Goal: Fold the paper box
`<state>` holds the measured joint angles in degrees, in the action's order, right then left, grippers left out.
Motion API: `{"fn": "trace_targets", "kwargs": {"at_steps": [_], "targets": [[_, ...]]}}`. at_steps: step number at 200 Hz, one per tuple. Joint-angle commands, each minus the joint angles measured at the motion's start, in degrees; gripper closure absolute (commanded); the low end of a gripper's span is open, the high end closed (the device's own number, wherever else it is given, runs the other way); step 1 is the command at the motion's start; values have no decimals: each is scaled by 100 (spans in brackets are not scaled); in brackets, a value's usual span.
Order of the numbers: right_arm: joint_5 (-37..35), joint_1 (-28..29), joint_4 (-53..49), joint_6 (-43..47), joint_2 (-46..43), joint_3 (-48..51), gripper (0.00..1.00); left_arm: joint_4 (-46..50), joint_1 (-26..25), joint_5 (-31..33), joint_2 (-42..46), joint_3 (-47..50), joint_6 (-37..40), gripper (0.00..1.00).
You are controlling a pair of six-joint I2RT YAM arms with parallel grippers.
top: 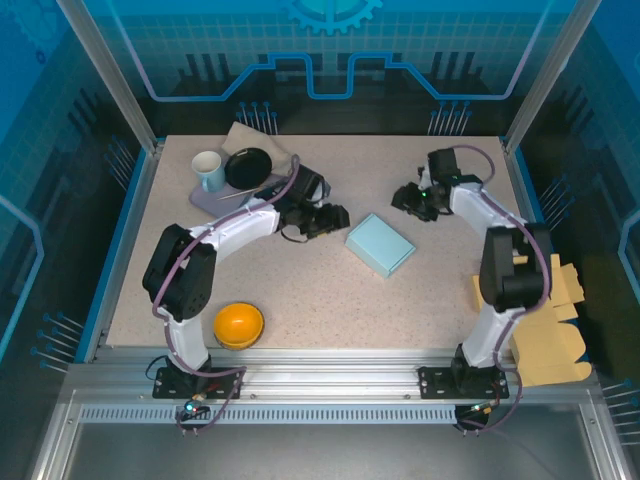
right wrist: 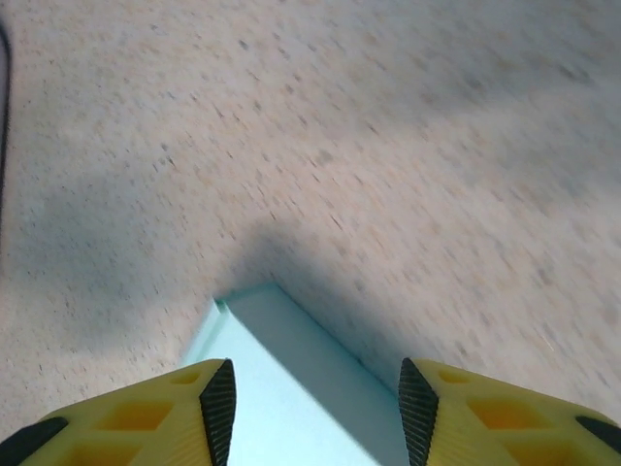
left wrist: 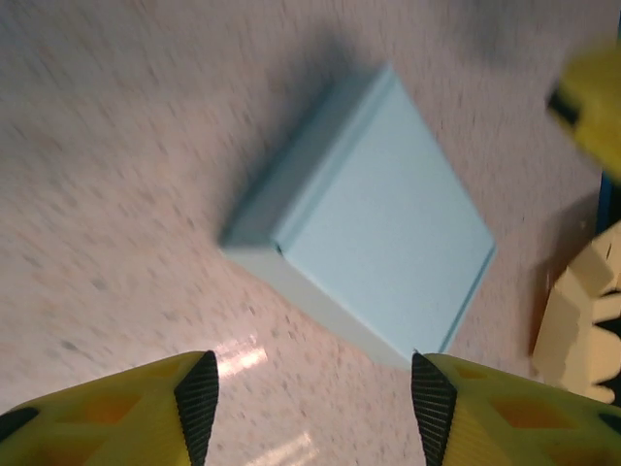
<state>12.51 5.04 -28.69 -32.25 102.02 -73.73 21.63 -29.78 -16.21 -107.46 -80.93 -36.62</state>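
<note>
A pale blue paper box (top: 380, 245) lies folded shut near the middle of the speckled table (top: 300, 290), set diamond-wise, its flat lid smooth and its lid edges crisp. The left gripper (top: 335, 217) hangs just to the box's left, its yellow, black-padded jaws roughly half spread and holding nothing. The right gripper (top: 412, 198) sits near the box's far side, likewise partly spread and empty, with a corner of the box seen between its fingers in the wrist view. By count there is one box, one light blue cup (top: 208, 170), one black dish (top: 247, 167) and one orange bowl (top: 239, 324). The tan cardboard blanks (top: 550, 320) beyond the right edge look like two or more, overlapped too closely to count
</note>
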Motion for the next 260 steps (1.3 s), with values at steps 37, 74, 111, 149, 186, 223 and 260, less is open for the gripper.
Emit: {"fn": "trace_targets", "kwargs": {"at_steps": [37,74,111,149,186,223,260], "targets": [[358,-286,518,-959,-1674,2280,48,50,-48,-493,-1443,-1303,400,41],[942,-274,1269,-1213,-1526,2820,48,-69,-160,-640,-1860,-1634,272,41],[1195,-275,1693,-759,-982,2381,48,-94,-459,-647,-1695,-1374,272,41],[1542,-270,1336,-65,-43,1145,49,-547,-795,-685,-1109,-281,-165,41],[1810,-232,947,303,759,254,50,-636,-1025,-469,-314,697,-363,41],[919,-307,192,600,626,-70,51,467,-800,377,310,651,48,40],[631,-606,47,329,-161,626,61,718,-228,285,266,46,435,41]]}}
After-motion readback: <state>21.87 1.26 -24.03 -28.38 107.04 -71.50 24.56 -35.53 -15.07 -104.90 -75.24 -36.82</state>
